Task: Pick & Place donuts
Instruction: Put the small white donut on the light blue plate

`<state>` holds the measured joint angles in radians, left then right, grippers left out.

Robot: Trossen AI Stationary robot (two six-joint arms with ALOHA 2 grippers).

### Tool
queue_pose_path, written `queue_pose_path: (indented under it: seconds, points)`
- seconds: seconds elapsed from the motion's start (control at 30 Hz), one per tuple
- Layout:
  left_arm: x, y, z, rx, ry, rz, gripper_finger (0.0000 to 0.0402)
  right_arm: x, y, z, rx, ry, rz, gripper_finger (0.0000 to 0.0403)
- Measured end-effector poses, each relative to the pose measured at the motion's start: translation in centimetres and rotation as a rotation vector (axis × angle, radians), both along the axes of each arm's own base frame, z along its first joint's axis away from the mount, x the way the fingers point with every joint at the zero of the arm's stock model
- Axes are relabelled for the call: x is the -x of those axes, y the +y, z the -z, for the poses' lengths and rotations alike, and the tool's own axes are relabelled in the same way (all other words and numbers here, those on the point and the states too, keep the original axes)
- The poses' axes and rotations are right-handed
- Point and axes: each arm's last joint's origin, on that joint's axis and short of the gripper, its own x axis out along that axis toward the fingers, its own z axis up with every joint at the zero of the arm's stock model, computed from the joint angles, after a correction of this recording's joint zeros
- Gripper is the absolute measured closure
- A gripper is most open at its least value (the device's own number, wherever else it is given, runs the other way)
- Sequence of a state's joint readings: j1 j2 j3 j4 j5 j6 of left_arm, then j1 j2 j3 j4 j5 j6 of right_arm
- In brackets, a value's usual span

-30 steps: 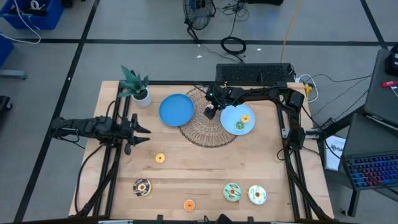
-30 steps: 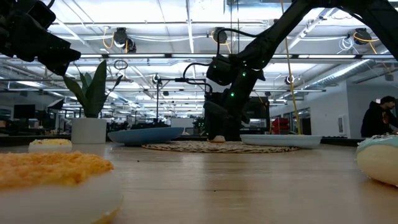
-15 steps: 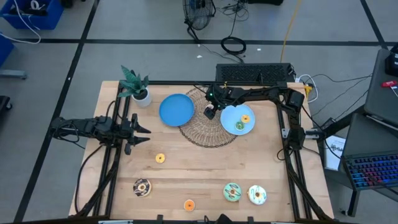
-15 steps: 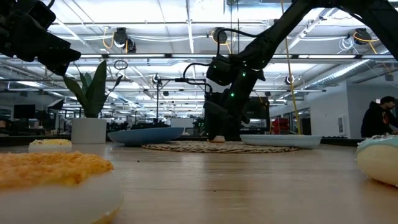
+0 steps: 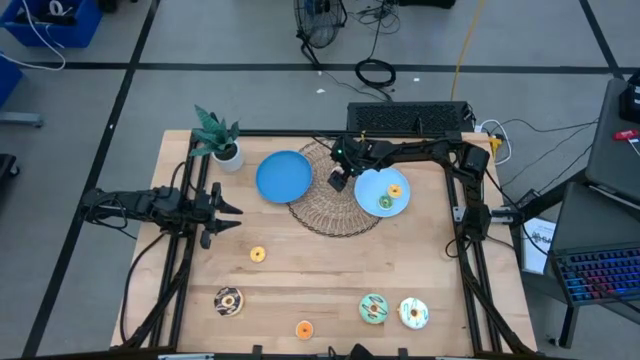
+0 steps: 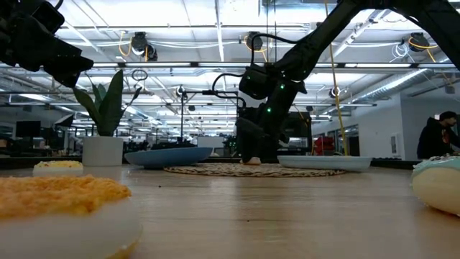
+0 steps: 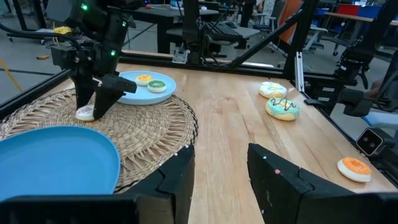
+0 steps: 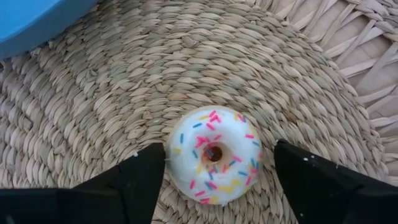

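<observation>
A small white donut with coloured sprinkles (image 8: 212, 163) lies flat on the wicker mat (image 8: 124, 93). My right gripper (image 8: 221, 163) is low over it and open, one finger on each side of the donut with a gap to each. The high view shows this gripper (image 5: 338, 181) on the mat between two blue plates. Two small donuts (image 5: 390, 196) lie on the light blue plate (image 5: 370, 185). Several more donuts lie near the front edge: chocolate (image 5: 228, 301), orange (image 5: 304, 329), green (image 5: 373, 309), white (image 5: 413, 313), with a yellow one farther back. My left gripper (image 5: 228, 211) waits open at the table's left edge.
A darker blue plate (image 5: 284, 176) lies half on the mat's left side. A potted plant (image 5: 218, 138) stands at the far left corner. Bare wood stretches across the table's middle (image 5: 340, 265). A person (image 6: 438, 144) is in the room beyond the table.
</observation>
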<state>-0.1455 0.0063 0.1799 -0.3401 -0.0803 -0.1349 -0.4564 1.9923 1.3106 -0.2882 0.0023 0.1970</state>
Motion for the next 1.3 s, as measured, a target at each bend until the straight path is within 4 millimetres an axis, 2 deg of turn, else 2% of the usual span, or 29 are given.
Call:
queue_pose_path:
  seconds: [0.33, 1.3]
  points:
    - [0.0, 0.0, 0.01, 0.0, 0.0, 0.0, 0.0252, 0.0, -0.01, 0.0, 0.0, 0.0, 0.0, 0.0148]
    - [0.0, 0.0, 0.01, 0.0, 0.0, 0.0, 0.0252, -0.17, 0.0, -0.17, 0.005, -0.023, -0.004, 0.0149]
